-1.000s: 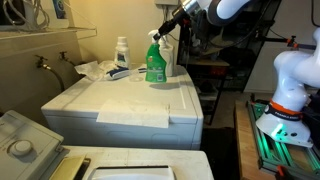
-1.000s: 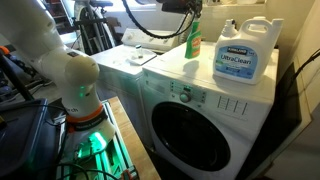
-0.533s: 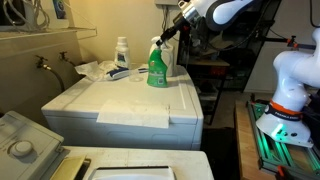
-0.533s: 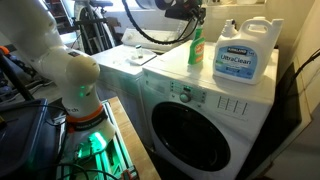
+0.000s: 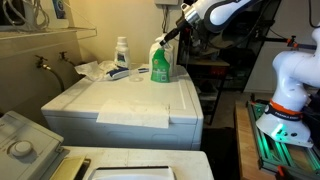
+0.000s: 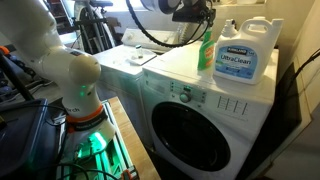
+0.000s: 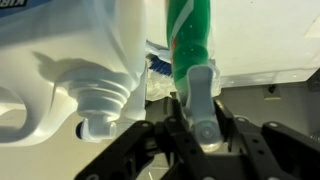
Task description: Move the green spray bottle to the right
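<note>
Over the white washer worktop (image 5: 130,100), just beside the white jug (image 6: 245,55): green spray bottle (image 5: 160,66) upright, long axis vertical, spray head uppermost, clamped between closed fingers (image 7: 172,128). Tan wall (image 5: 110,20) behind.

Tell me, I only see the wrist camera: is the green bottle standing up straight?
Observer: Yes, the green spray bottle stands upright at the washing machine's top; I can't tell if its base touches.
Operator: What's the big white thing beside it?
Observer: A white jug with a handle and a blue label reading Ultra Clean.
Operator: Anything else up there?
Observer: A smaller white bottle at the back, crumpled cloth next to it.
</note>
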Available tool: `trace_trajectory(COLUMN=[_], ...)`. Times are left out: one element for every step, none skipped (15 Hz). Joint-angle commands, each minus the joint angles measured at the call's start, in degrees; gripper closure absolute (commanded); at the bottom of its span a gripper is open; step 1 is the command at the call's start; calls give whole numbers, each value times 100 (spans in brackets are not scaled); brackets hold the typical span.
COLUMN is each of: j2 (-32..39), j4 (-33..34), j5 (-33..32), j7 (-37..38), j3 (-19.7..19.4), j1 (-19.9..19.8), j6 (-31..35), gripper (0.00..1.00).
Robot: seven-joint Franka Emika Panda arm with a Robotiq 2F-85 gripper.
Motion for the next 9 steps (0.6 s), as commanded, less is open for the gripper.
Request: trace_trajectory(j2=[-465,-558,-610,-742,-845,-993,-1243,-1528,-1790], j4=[-115,-111,-92,-112,-142,-215,-335,-515,-661], j5=[327,325,145,60,-18,-83,-26,7,10], j7=[-525,-564,-467,-385,-289,-165,-216,-384,-528], j3=[-414,-463,-376,-325,-233,-85,-116,-200,-313], j1=[518,563,333,153,-86,-429,-476,-398,-256], j6=[132,182,244,326,443,569,720,1037,1345], gripper=[31,24,15,8,0,0,0,0,0])
